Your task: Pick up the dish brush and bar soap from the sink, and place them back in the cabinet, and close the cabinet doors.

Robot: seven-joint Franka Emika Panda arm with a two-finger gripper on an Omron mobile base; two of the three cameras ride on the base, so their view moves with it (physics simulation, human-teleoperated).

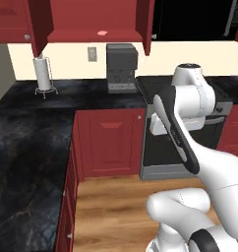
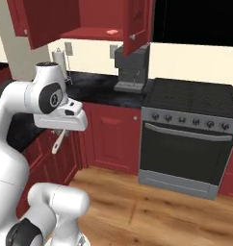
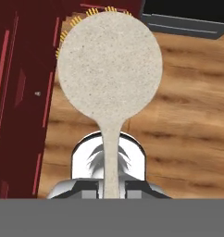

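My gripper [image 3: 112,185] is shut on the dish brush [image 3: 109,65], whose pale handle runs between the fingers up to a round whitish head with yellow bristles behind it. From the right base, the dish brush [image 2: 58,141] hangs down from my gripper [image 2: 61,130] above the floor, in front of the red base cabinets. The bar soap [image 1: 102,33] [image 2: 111,31] lies on the red shelf of the cabinet [image 1: 91,35] [image 2: 97,19]. Both cabinet doors [image 1: 40,24] [image 2: 137,24] stand open. The sink is out of view.
Under the cabinet, a grey coffee machine [image 1: 122,68] [image 2: 132,67] stands on the black counter [image 1: 27,142]. A paper towel holder [image 1: 43,74] stands to its left. The oven [image 2: 186,149] is on the right, with wooden floor [image 2: 152,211] in front.
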